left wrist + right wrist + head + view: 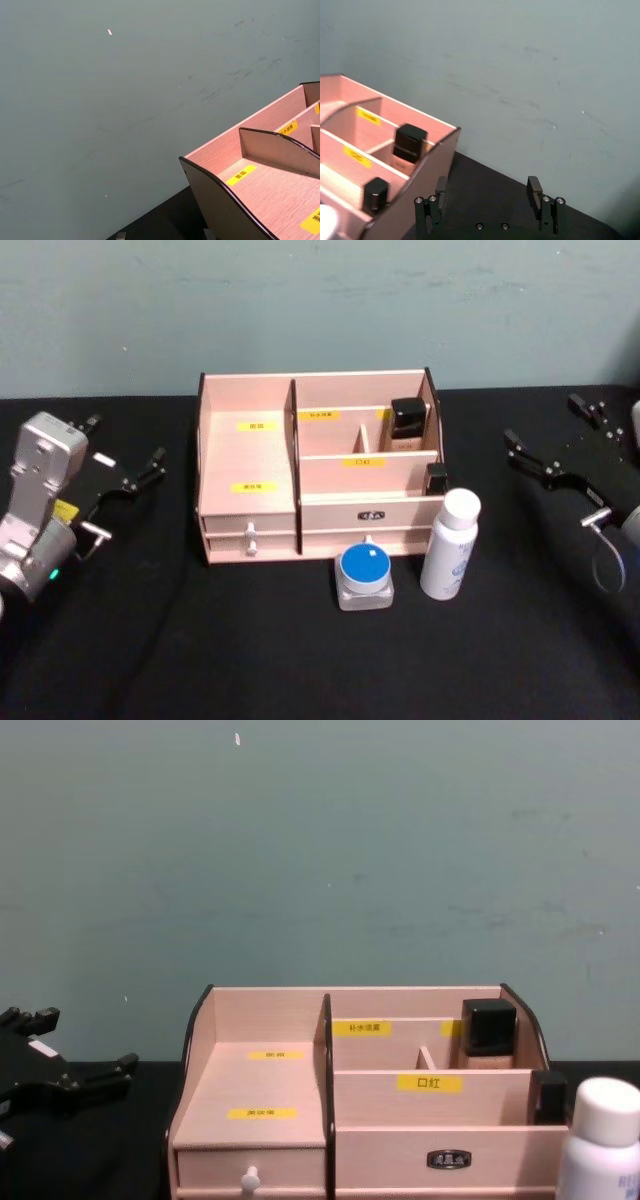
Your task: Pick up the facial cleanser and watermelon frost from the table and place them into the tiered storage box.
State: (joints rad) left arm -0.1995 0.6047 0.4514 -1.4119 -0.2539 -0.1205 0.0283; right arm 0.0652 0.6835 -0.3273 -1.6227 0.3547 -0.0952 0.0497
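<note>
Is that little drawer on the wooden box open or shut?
Shut: the drawer front sits flush with the tiered storage box.

From my head, the camera looks steeply down on the tiered storage box (245,455) at the far edge of the worktop (250,660); my chest camera faces its front, low and close. Each wrist camera skims one end wall toward the painted wall (100,100) behind.
</note>
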